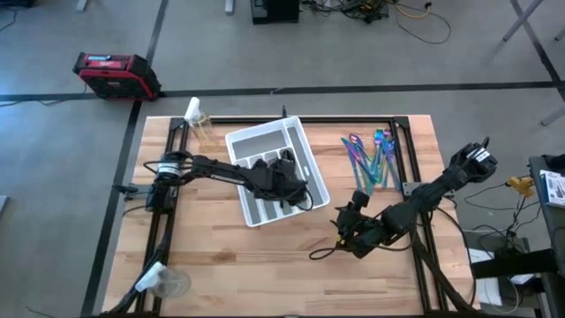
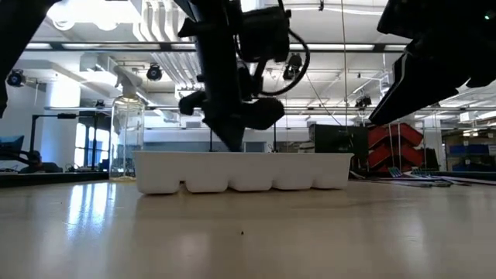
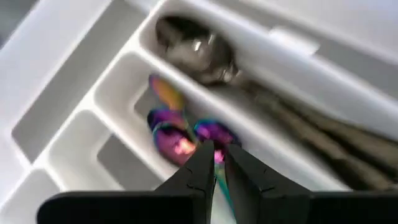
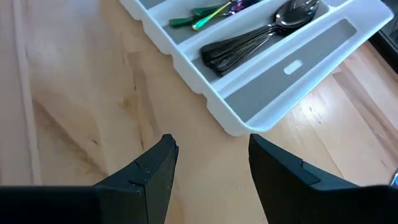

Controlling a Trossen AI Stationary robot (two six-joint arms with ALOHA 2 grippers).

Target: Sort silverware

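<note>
While the left gripper (image 3: 216, 163) sits low inside the white cutlery tray (image 1: 250, 140) at the centre of the high view, its jaws stand nearly together, pinched on the thin handle of an iridescent spoon (image 3: 177, 144). That spoon rests among like pieces in a middle compartment, beside the compartment of dark spoons (image 3: 205, 53). The step in hand reads as placing this spoon. The next move calls for parting the jaws and lifting clear without dragging the stacked spoons. The right gripper (image 4: 211, 165) waits over the wooden worktop (image 1: 212, 256), lower right of the tray, jaws apart and empty. Unsorted iridescent silverware (image 1: 371, 159) lies in a loose fan right of centre in the high view, slim, glossy, teal to purple, well apart from the tray.
</note>
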